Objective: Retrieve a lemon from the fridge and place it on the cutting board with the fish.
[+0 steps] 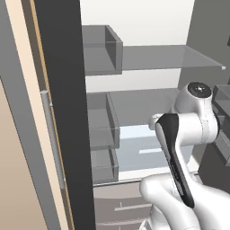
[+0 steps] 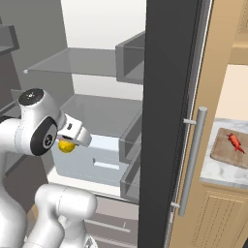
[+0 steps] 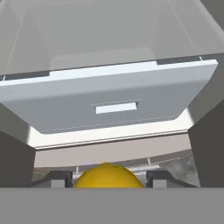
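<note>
The lemon (image 3: 107, 176) is a bright yellow fruit sitting between my two dark fingertips at the bottom of the hand view. My gripper (image 3: 108, 180) is shut on it. From the right base view the lemon (image 2: 65, 147) hangs under the gripper (image 2: 69, 141), in front of the open fridge (image 2: 169, 121) and level with its pale drawer. To the right of the fridge door, the brown cutting board (image 2: 224, 151) lies on the marble counter with the reddish fish (image 2: 235, 141) on it. In the left base view the arm hides the gripper.
Glass shelves (image 1: 179, 58) and door bins (image 1: 101, 49) line the fridge interior. A pale drawer (image 3: 109, 98) faces the hand. The black door edge (image 1: 63, 112) stands at the left and a bar handle (image 2: 193, 160) at the right. Tan cabinets (image 2: 218, 218) sit below the counter (image 2: 218, 175).
</note>
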